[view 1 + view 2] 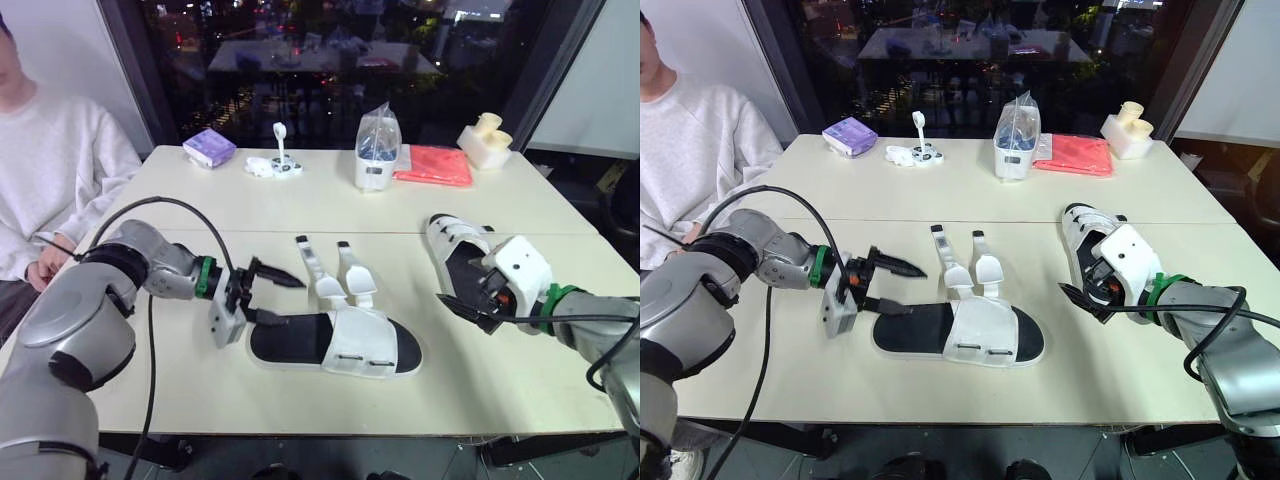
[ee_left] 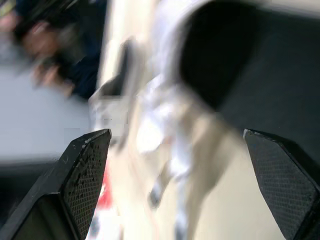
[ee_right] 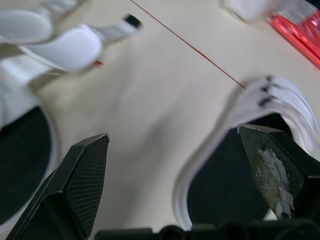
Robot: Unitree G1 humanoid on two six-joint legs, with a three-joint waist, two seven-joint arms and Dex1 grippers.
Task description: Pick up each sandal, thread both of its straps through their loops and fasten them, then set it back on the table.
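The near sandal [image 1: 340, 345] lies flat at the table's [image 1: 300, 205] front edge, heel toward the robot's left, both straps [image 1: 318, 270] undone and splayed away from the upper. The left gripper [image 1: 293, 303] is at that heel with its fingers spread wide and holding nothing; the lower finger is in the air above the heel. The right gripper [image 3: 172, 135] hovers wide open and empty just beside the second sandal [image 1: 455, 245], which sits farther back on the robot's right. The step in hand appears to be the first pick-up, with no strap yet threaded. The next move likely calls for the right gripper to move over and grasp the near sandal at its right-hand end. Across the far side stand a purple pack [image 1: 208, 147], a clear bag [image 1: 377, 145] and a red cloth [image 1: 433, 165]. A person in a white sweater [image 1: 50, 170] sits at the left end.
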